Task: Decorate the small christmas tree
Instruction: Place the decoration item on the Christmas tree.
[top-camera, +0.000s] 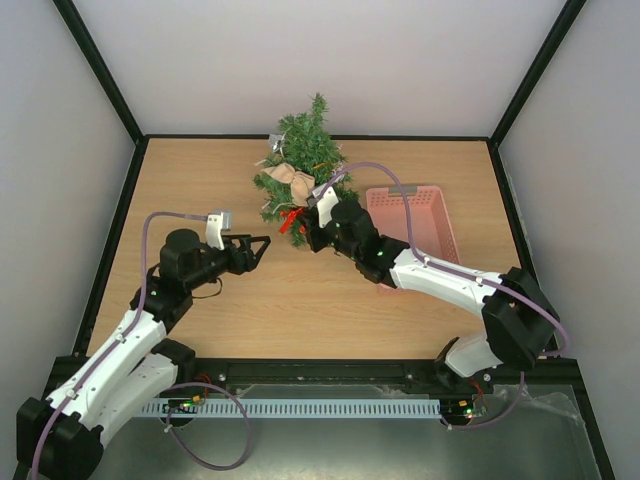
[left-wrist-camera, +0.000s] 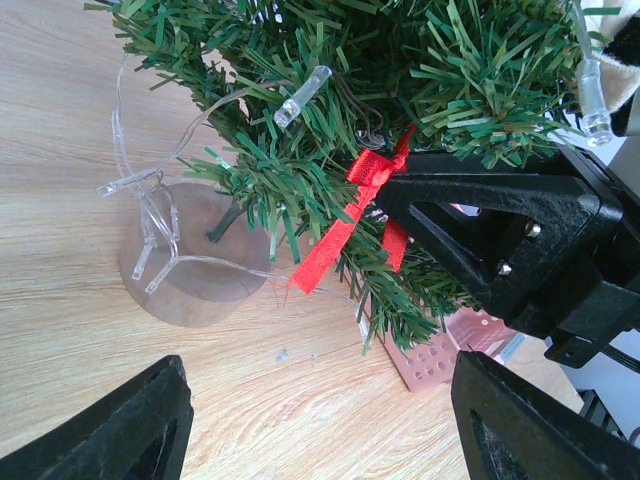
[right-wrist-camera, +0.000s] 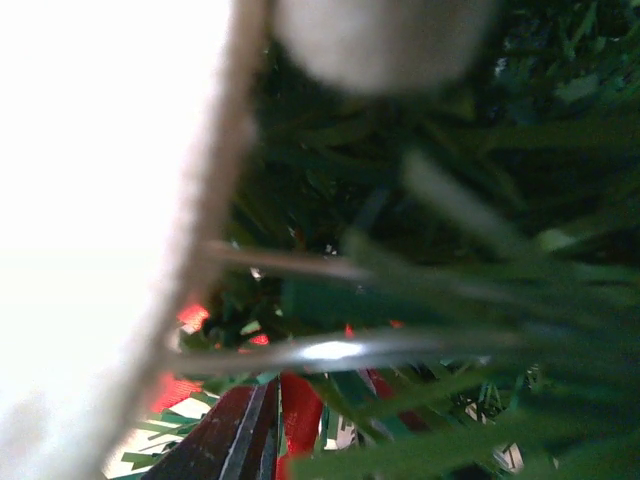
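The small christmas tree stands at the back middle of the table on a round wooden base. A clear light string and a beige ornament hang in its branches. A red bow sits on a low branch, with my right gripper at it. In the left wrist view one black finger of that gripper touches the bow's knot. The right wrist view is blurred: needles, red ribbon beside one finger, the other hidden. My left gripper is open and empty, just left of the tree.
A pink perforated basket lies right of the tree, under the right forearm. Black frame rails and pale walls border the wooden table.
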